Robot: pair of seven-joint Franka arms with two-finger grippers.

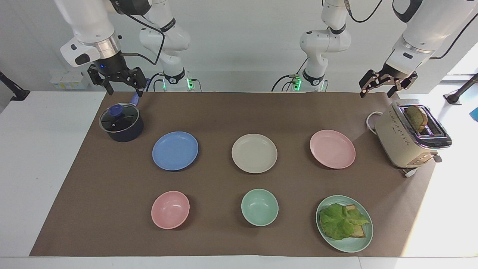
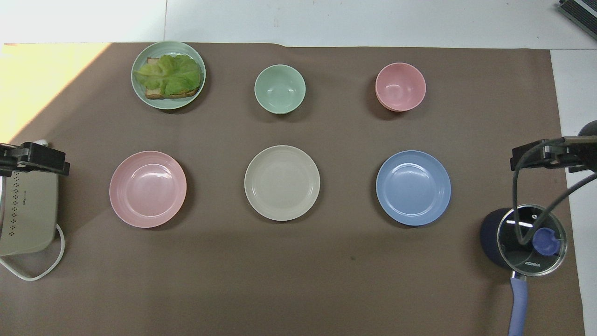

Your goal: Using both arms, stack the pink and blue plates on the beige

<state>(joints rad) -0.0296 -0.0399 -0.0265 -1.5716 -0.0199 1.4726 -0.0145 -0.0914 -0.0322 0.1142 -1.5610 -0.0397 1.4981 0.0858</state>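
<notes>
The beige plate (image 1: 254, 153) sits bare between the blue plate (image 1: 175, 150) and pink plate (image 1: 332, 148); nothing is stacked. Each rim should be pinched squarely. Left gripper (image 1: 388, 86), above the toaster (image 1: 409, 140), and right gripper (image 1: 118, 84), above the pot (image 1: 121, 122), are held open and empty

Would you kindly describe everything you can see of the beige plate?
The beige plate is round, shallow and matte cream, seemingly plastic, with a low raised rim and a flat well. It is empty and lies flat, right way up, on the brown mat in the middle of the row nearer the robots, between the blue plate and the pink plate, apart from both. Nothing but the mat touches it, and neither gripper is near it.
</notes>
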